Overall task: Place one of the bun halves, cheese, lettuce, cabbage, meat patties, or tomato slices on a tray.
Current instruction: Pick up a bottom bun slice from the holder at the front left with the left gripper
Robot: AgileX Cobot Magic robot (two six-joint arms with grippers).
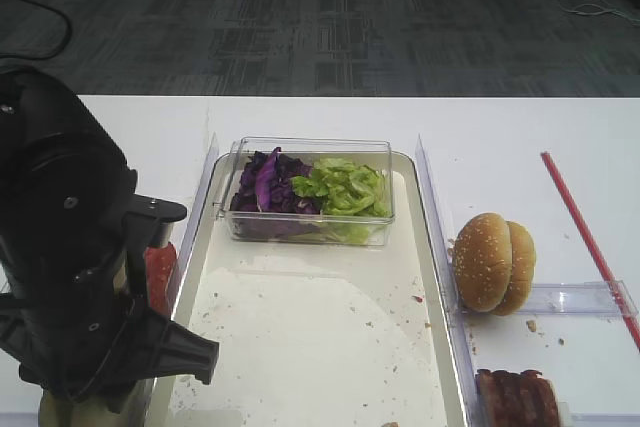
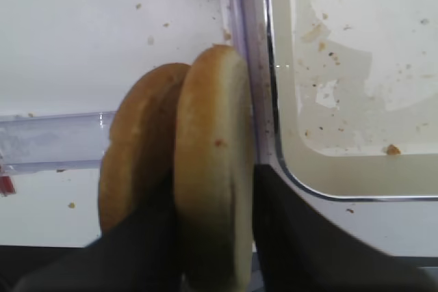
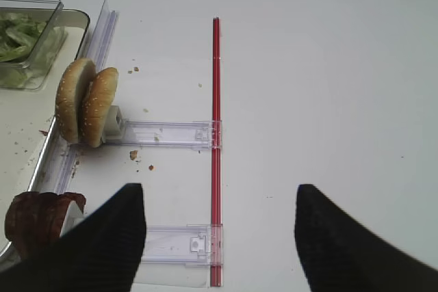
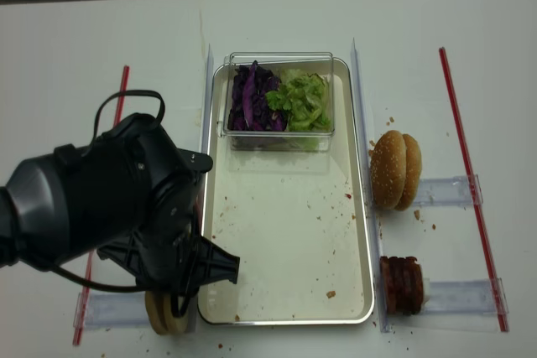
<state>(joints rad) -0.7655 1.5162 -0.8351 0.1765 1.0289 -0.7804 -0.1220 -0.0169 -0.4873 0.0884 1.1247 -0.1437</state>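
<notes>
Two bun halves stand on edge just left of the tray (image 2: 356,66). My left gripper (image 2: 214,182) is shut on the right-hand bun half (image 2: 209,100). One finger sits between it and the other bun half (image 2: 133,148), the other finger against the tray's rail. From above, the arm hides most of the bun halves (image 4: 166,321). The tray (image 4: 285,241) holds a clear box with cabbage (image 4: 252,98) and lettuce (image 4: 306,98). Meat patties (image 4: 403,284) stand to the tray's right, tomato slices (image 1: 160,272) to its left. No cheese shows. My right gripper (image 3: 219,193) hangs open over bare table.
Two sesame buns (image 4: 394,169) stand on edge on a clear holder right of the tray. Red strips (image 4: 470,173) run along the table on both sides. Clear plastic rails (image 1: 432,207) line the tray's long edges. Crumbs speckle the tray floor.
</notes>
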